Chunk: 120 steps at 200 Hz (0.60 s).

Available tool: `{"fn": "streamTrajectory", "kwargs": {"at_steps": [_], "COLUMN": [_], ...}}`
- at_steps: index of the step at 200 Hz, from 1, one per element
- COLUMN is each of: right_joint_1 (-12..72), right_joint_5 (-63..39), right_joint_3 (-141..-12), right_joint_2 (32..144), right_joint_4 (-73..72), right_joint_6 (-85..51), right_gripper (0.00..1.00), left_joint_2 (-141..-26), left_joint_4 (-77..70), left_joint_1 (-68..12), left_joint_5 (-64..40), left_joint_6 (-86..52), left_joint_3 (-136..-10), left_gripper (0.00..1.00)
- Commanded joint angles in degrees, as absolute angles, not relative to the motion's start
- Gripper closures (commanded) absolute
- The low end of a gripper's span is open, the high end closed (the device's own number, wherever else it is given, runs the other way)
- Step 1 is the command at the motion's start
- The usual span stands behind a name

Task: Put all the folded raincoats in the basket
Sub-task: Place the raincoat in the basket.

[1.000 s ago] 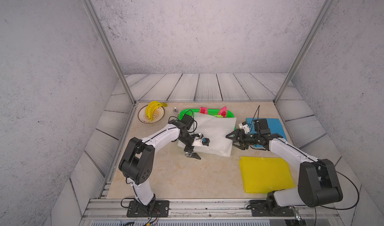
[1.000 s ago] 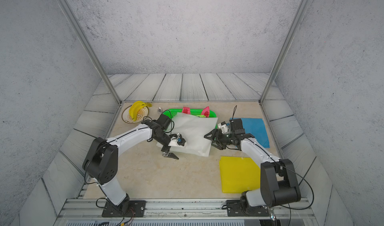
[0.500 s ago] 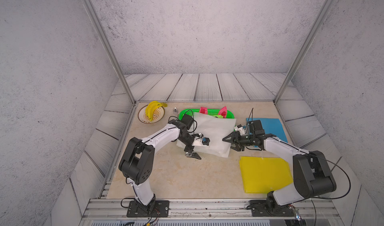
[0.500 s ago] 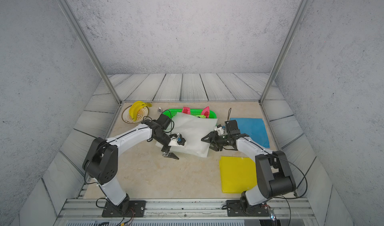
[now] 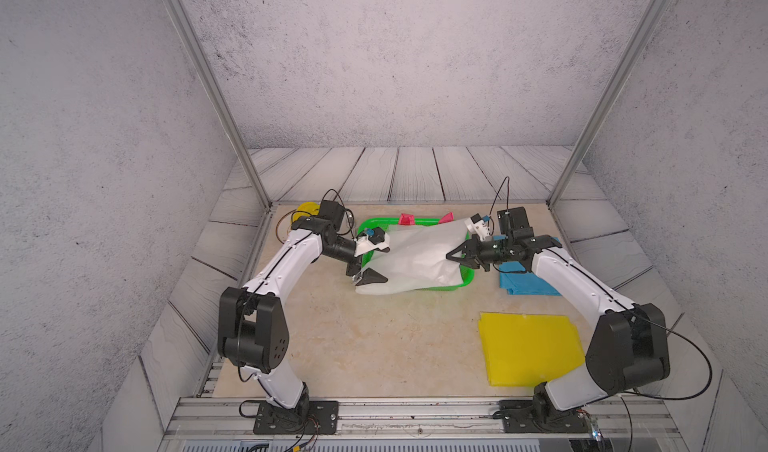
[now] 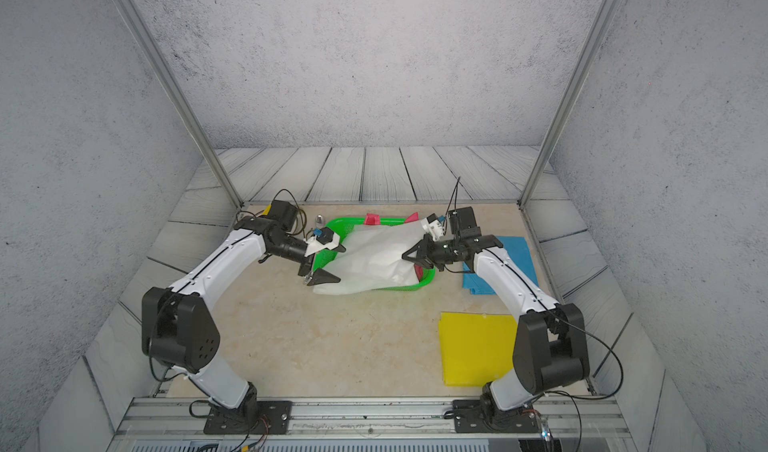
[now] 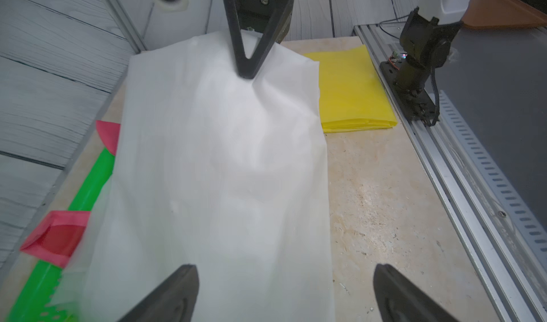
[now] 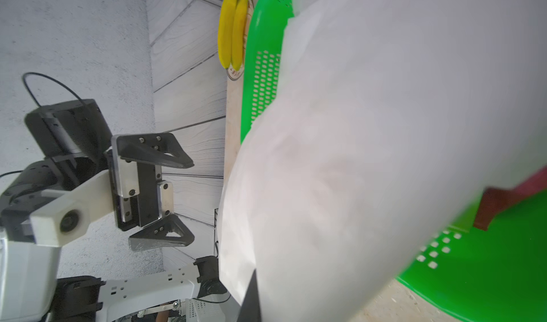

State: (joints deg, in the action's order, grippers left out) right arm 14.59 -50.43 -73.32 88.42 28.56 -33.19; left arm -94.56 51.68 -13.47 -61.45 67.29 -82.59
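The white translucent folded raincoat (image 5: 415, 259) (image 6: 374, 259) drapes over the bright green basket (image 5: 436, 290) (image 6: 345, 222), and its front left corner hangs past the rim onto the table. My right gripper (image 5: 451, 257) (image 6: 405, 257) (image 7: 248, 72) is shut on the raincoat's right edge, holding that side raised. In the right wrist view the raincoat (image 8: 370, 157) fills the picture over the basket (image 8: 260, 84). At the raincoat's left end my left gripper (image 5: 376, 261) (image 6: 332, 263) (image 7: 284, 294) (image 8: 192, 202) stands open, holding nothing.
Pink-red folded cloth (image 5: 407, 218) pokes up at the basket's back rim. A blue folded garment (image 5: 523, 281) lies under the right arm. A yellow one (image 5: 528, 350) lies at the front right. Bananas (image 8: 232, 30) sit on a plate behind the left arm.
My right gripper has closed on the raincoat's right edge and lifted it, baring the basket's front wall. The left gripper has pulled back to the left and stayed open.
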Motion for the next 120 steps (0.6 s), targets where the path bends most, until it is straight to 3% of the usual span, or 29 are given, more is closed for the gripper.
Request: {"fn": "streamTrajectory", "kwargs": {"at_steps": [1,48,94,120], "right_joint_1": [14.9,17.2,18.5,18.5], "right_joint_5": [-50.5,-54.2,-55.1,-53.7], "right_joint_3": [-80.9,-96.7,-103.8,-110.7], "right_joint_2": [91.3,98.1,103.2,107.1], "right_joint_4": [35.8,36.0,21.5,22.9], "right_joint_6": [-23.6,-21.6,-28.1,-26.5], "right_gripper": [1.0,1.0,1.0,1.0], "left_joint_2": [-92.2,-91.5,-89.6,-89.9], "left_joint_4": [48.5,42.9,36.7,37.8], "left_joint_1": [-11.6,-6.5,-3.0,-0.2], "left_joint_5": [-65.4,-66.8,-68.3,-71.2], "left_joint_6": [59.3,53.4,48.3,47.9], "left_joint_3": [-81.9,-80.1,-76.7,-78.7], "left_gripper": [0.01,0.01,0.01,0.0]}}
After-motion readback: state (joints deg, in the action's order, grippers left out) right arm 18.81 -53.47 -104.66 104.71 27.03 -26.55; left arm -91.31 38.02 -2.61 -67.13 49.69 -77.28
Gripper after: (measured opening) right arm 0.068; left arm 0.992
